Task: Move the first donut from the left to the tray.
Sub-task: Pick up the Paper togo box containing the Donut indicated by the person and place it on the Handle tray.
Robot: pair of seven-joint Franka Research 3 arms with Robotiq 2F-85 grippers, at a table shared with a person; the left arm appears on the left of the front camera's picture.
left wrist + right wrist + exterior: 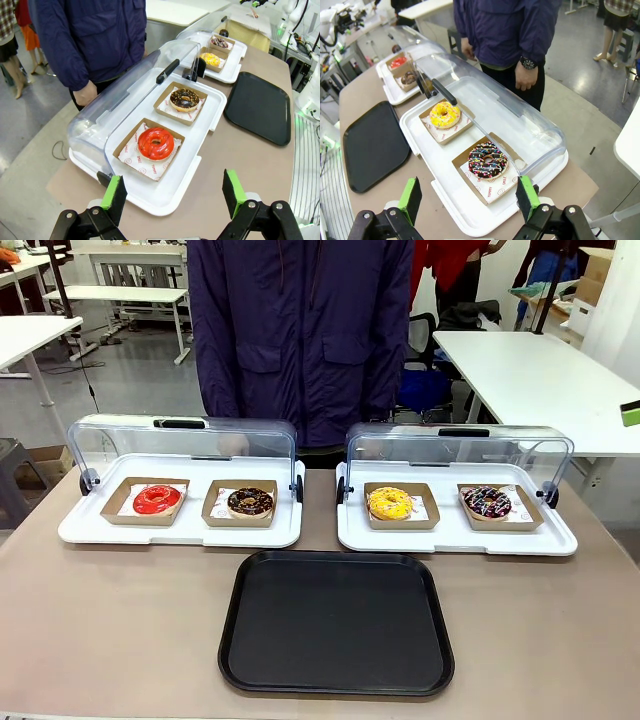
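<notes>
Brown worktop (110,630) in a room of white tables carries two white trays with clear lids raised and, nearer the robot, the black tray (336,625). Glossy and red-glazed, the first donut from the left (157,499) lies on white paper in its cardboard box (115,506), on the left white tray (180,532) beside a chocolate donut (250,502). The left hand (175,189) hovers by that tray's edge, fingers wide apart, gripping nothing. The right hand (469,194) gapes high up, short of the right white tray (445,167), also empty.
</notes>
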